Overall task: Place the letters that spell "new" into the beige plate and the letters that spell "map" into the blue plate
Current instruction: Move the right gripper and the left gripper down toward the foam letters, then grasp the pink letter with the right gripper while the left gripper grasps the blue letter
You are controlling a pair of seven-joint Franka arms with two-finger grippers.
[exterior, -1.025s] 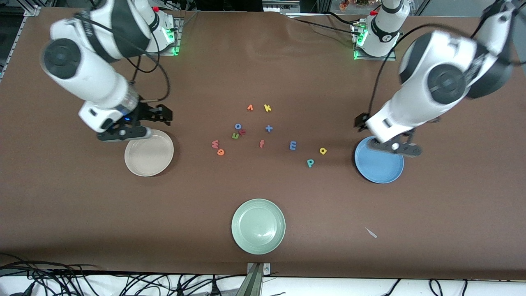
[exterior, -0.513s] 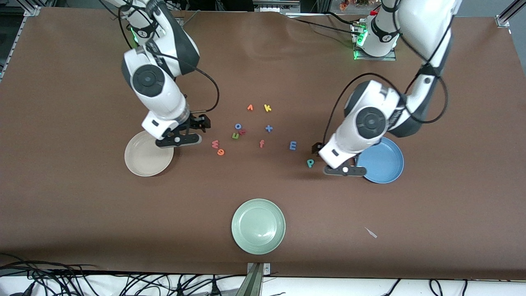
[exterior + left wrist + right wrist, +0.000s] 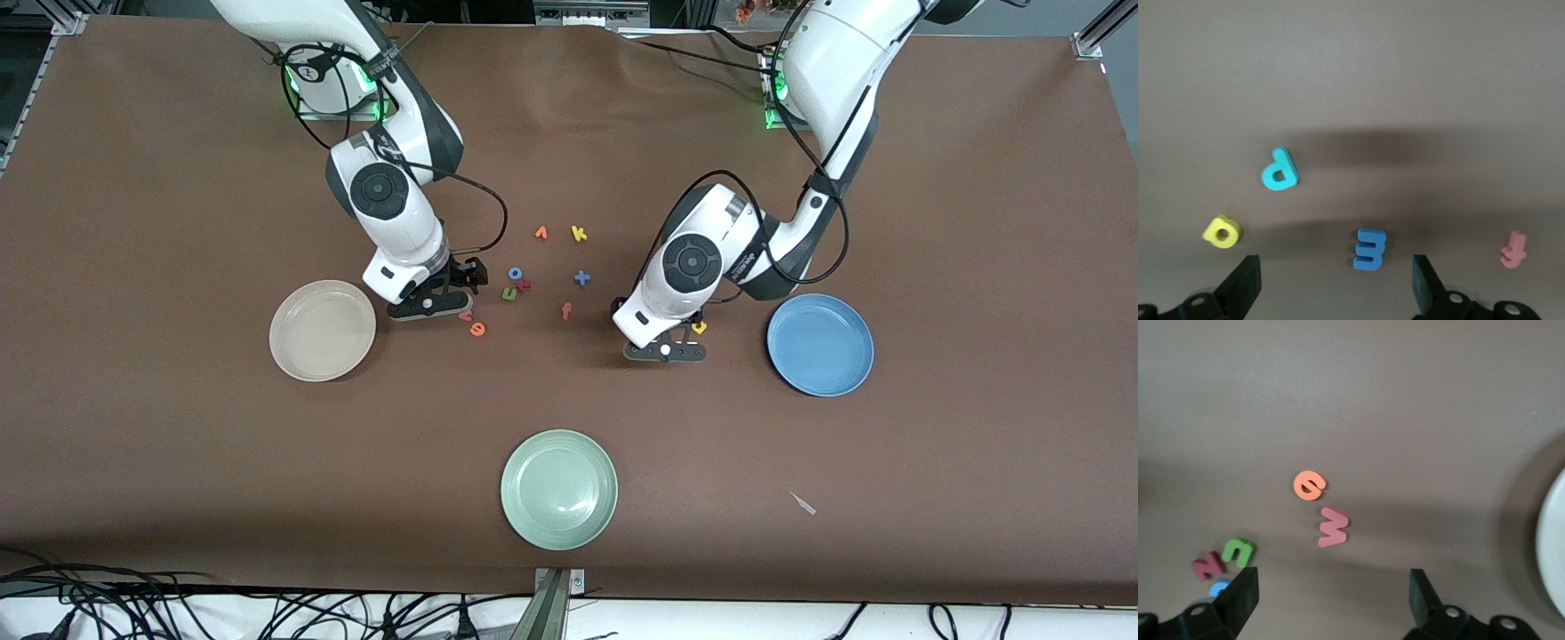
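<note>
1. I see the brown bench (image 3: 178, 498) filling the frame of the front view, with both arms reaching down from the top edge toward its middle.
2. Three plates sit on it, all empty. The beige plate (image 3: 322, 331) is at mid-height toward the right arm's end. The blue plate (image 3: 820, 345) is at mid-height toward the left arm's end. A pale green plate (image 3: 558, 489) is at lower centre, nearest the front camera.
3. The right end effector (image 3: 431, 309) hangs just beside the beige plate, over the pink w (image 3: 1332, 526). Its fingers (image 3: 1238, 597) are spread wide and grip nothing.
4. The left end effector (image 3: 665, 352) hangs between the letter cluster and the blue plate, over the blue m (image 3: 1369, 249). Its fingers (image 3: 1245, 283) are spread wide too, with nothing in them.
5. "New": all three letters lie on the bench at mid-frame. The orange e (image 3: 477, 330) is just beside the w. The green n (image 3: 509, 292) is a little farther from the front camera, touching a small red letter (image 3: 1207, 566).
6. "Map": these also lie on the bench, under the left arm. In the left wrist view the teal p (image 3: 1279, 170) and yellow a (image 3: 1222, 231) lie near the m, none of them touching.
7. Spare letters in the centre of the frame: a pink f (image 3: 566, 310), a blue o (image 3: 515, 273), a blue plus (image 3: 581, 278) and a yellow k (image 3: 579, 234).
</note>
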